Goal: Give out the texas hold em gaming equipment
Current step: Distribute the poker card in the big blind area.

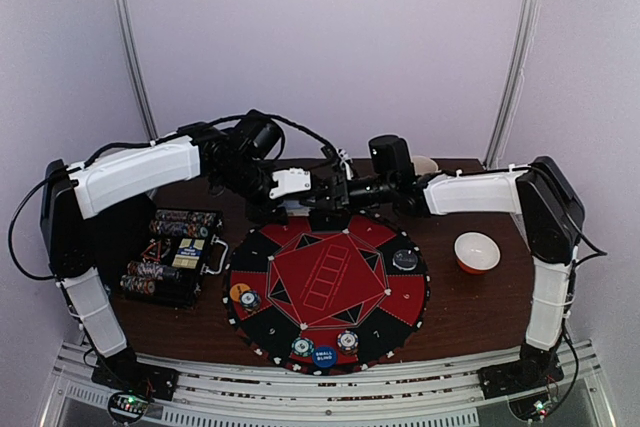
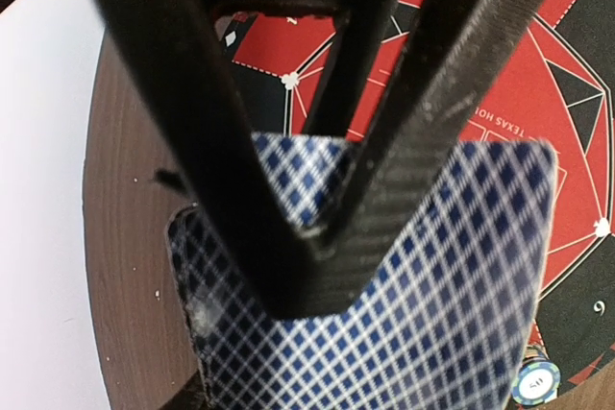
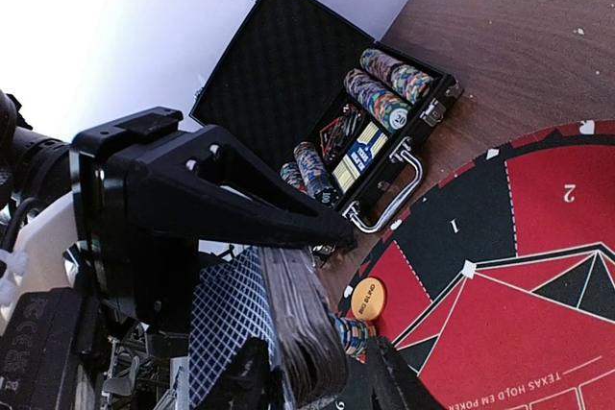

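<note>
My right gripper [image 1: 348,193] [image 3: 317,386] is shut on a thick deck of cards [image 3: 303,333] held on edge above the far rim of the round poker mat [image 1: 325,282]. My left gripper [image 1: 320,189] [image 2: 307,280] is shut. Its tips rest against the blue-checked back of the deck's outer card [image 2: 461,266]; I see no card pinched between them. On the mat lie an orange button [image 1: 239,292] [image 3: 368,298] beside a chip stack [image 1: 249,300] [image 3: 354,333], a dark button [image 1: 405,259], a blue button [image 1: 324,355] and chips [image 1: 303,347] [image 1: 347,340].
An open black case [image 1: 175,252] [image 3: 336,112] with rows of chips [image 3: 384,84] stands left of the mat. A small orange-rimmed white bowl [image 1: 477,252] sits to the right. A white mug [image 1: 426,164] peeks out behind my right arm.
</note>
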Tool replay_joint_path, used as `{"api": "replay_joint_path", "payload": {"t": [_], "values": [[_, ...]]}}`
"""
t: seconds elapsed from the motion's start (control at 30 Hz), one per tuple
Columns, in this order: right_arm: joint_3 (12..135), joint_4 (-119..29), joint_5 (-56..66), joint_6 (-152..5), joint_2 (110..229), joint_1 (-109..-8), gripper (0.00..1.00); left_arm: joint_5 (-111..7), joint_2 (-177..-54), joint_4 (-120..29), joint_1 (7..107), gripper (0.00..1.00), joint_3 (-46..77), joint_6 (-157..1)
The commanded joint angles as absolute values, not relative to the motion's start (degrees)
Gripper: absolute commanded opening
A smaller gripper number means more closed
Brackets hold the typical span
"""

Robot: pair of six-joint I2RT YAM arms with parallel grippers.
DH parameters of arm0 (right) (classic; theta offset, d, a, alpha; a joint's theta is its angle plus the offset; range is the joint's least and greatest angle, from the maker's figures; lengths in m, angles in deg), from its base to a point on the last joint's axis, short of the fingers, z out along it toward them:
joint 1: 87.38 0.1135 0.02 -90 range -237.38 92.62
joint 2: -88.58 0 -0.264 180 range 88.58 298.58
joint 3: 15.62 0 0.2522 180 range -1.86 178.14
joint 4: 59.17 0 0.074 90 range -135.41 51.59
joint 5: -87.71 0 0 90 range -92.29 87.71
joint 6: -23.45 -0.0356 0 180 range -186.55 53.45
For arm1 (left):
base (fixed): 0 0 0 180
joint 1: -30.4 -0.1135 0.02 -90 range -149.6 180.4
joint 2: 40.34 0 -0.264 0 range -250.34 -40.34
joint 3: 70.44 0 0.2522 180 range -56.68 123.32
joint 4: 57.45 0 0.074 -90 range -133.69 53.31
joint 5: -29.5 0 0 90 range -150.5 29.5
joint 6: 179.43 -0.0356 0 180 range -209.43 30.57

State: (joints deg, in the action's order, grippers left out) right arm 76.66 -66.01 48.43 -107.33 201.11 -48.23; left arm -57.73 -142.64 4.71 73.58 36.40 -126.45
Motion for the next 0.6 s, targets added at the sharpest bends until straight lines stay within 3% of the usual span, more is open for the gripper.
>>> {"api": "replay_joint_path", "payload": {"t": [0.0,0.37,0.57], "values": [[78.29,-60.83,47.79,-103.88,198.48,-48.49,0.35,-58.70,-140.49,1.92,73.18,0.45,35.72,-126.34],[80.67,-53.07,46.65,-99.50,197.35,-48.97,0.30,-59.33,-140.27,1.88,73.23,0.45,34.73,-126.35],[82.01,-49.18,45.24,-96.99,196.36,-49.05,0.16,-59.41,-140.49,1.82,73.21,0.45,34.24,-126.28]]}}
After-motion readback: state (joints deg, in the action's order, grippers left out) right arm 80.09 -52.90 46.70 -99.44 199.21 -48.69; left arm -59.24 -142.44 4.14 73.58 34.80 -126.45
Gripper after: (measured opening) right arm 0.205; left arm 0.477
